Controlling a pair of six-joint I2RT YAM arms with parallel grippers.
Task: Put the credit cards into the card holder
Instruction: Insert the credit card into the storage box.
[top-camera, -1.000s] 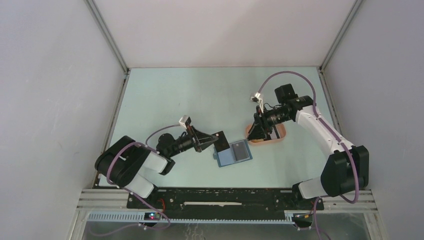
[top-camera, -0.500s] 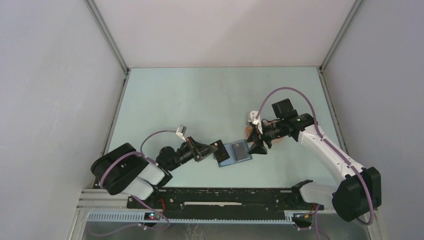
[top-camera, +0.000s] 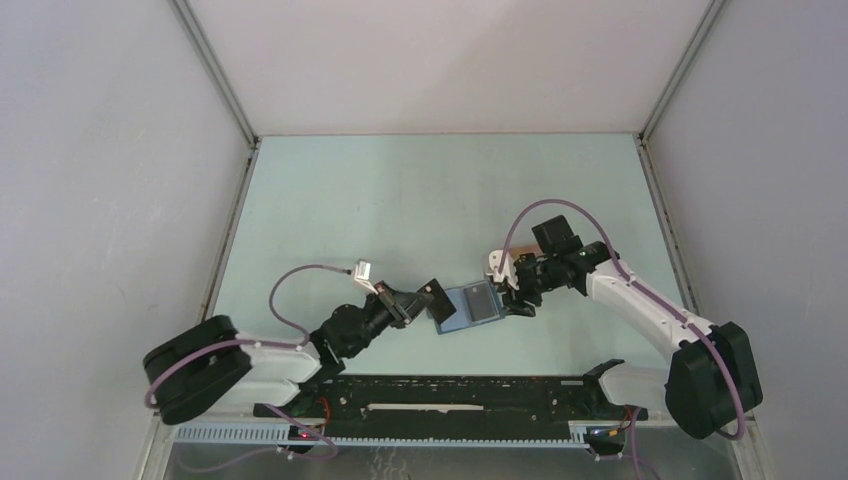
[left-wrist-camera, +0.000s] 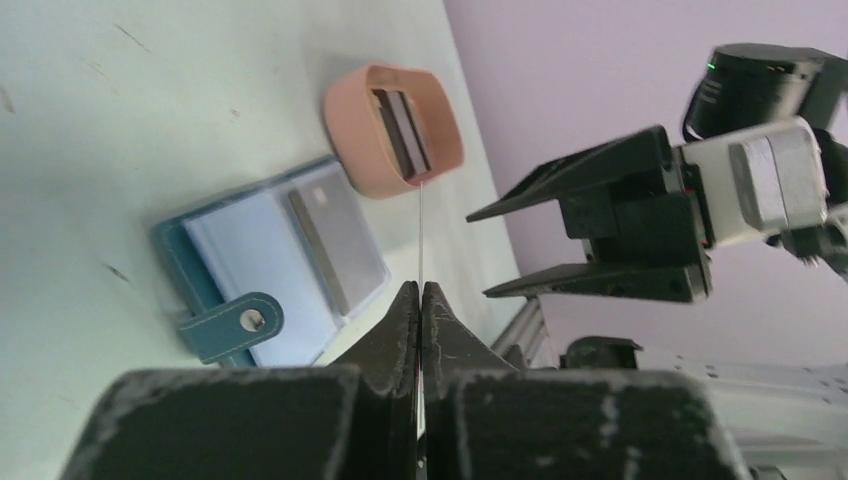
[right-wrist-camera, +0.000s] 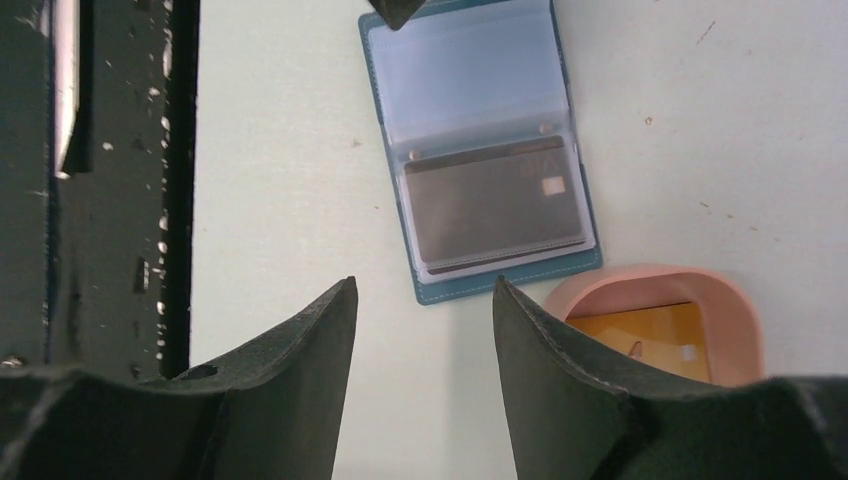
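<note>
The card holder (top-camera: 470, 304) lies open on the table, with a dark credit card (right-wrist-camera: 495, 205) in its right clear sleeve. My left gripper (top-camera: 408, 304) is shut on a black credit card (top-camera: 436, 298) at the holder's left edge. In the left wrist view that card (left-wrist-camera: 421, 230) shows edge-on, sticking out past the closed jaws. My right gripper (right-wrist-camera: 422, 285) stands open with nothing in it, just off the holder's right edge (right-wrist-camera: 505, 285). An orange-yellow card (right-wrist-camera: 640, 335) lies in the peach-pink tray (right-wrist-camera: 660, 285).
The tray (left-wrist-camera: 345, 140) stands off the holder's back right corner and holds upright dark cards (left-wrist-camera: 400, 130). The holder's snap flap (left-wrist-camera: 232, 325) sticks out on the left gripper's side. The two grippers face each other across the holder, a short way apart.
My right gripper has left the tray and come down to the holder's right edge. The left arm has stretched out lower, still holding the black card by the holder's left edge.
</note>
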